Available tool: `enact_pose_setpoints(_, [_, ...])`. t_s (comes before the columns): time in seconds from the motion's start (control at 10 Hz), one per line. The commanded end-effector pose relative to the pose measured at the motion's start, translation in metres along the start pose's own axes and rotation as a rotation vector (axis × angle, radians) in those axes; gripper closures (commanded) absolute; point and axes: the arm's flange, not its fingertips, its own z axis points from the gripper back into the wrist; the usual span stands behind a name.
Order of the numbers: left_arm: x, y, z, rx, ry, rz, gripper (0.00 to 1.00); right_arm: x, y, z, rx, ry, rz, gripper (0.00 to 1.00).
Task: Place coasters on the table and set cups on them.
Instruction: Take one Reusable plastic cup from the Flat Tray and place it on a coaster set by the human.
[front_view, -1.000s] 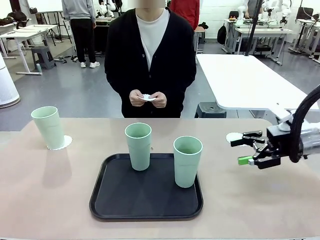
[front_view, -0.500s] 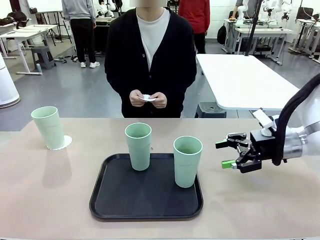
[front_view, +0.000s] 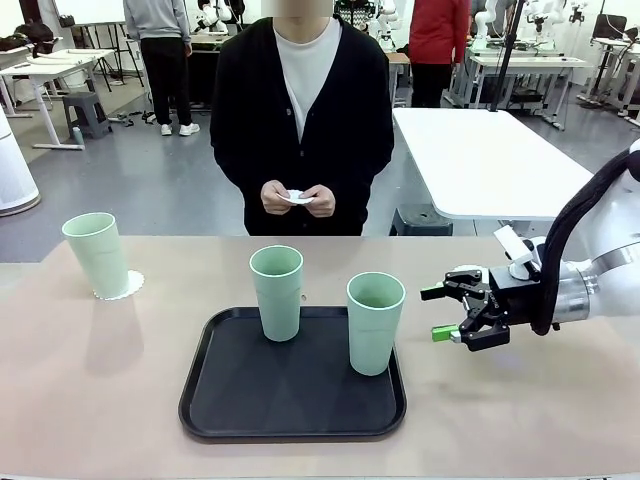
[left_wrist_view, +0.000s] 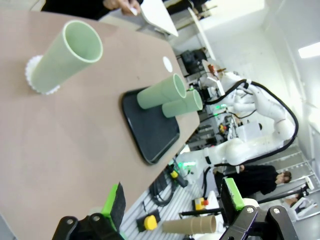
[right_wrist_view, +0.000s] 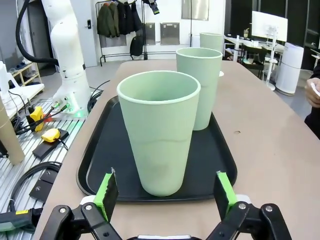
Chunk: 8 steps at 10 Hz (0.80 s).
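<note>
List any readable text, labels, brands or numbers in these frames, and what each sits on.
No text reads in any view.
The cups: plain, no print or logo seen.
The black tray: no marking seen.
The coaster under the left cup: blank.
Two grey panels on the far wall, right wrist view: too small and blurred to read.

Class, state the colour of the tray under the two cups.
Black. The tray shows best in the front view.
</note>
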Motion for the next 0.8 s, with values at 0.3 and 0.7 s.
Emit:
enact_pose_setpoints(0.3, [-0.001, -0.001, 0.002, -0.005, 0.002, -0.001, 0.0, -0.005, -0.002, -0.007, -0.025, 0.014, 0.015, 0.0])
enact_pose_setpoints(0.7, [-0.001, -0.001, 0.002, -0.005, 0.002, -0.001, 0.0, -0.012, -0.001, -0.034, -0.038, 0.058, 0.047, 0.0])
